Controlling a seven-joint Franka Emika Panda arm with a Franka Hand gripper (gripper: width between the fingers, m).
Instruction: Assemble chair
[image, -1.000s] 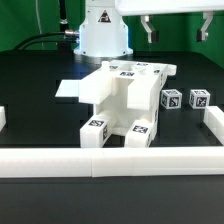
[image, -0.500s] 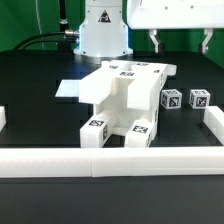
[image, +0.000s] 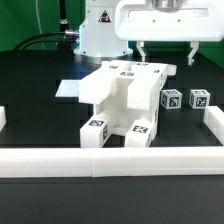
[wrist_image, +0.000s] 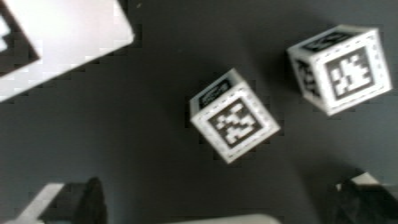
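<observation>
The partly built white chair (image: 120, 98) stands in the middle of the black table, with tags on its top and on its front feet. Two small white tagged blocks (image: 171, 100) (image: 199, 99) lie just to the exterior view's right of it. My gripper (image: 167, 55) hangs open and empty above these blocks and the chair's back right corner. In the wrist view both blocks (wrist_image: 235, 115) (wrist_image: 345, 67) show on the dark table beyond my open gripper (wrist_image: 217, 205). One dark fingertip (wrist_image: 71, 200) shows at each side.
White border rails (image: 110, 160) run along the front and both sides. The white robot base (image: 100, 30) stands behind the chair. A thin flat white sheet (image: 68, 90) lies at the exterior view's left of the chair. A white tagged surface (wrist_image: 45, 50) fills one wrist-view corner.
My gripper has come down and moved toward the exterior view's left, from the top right edge to above the two small blocks. The chair and blocks have not moved.
</observation>
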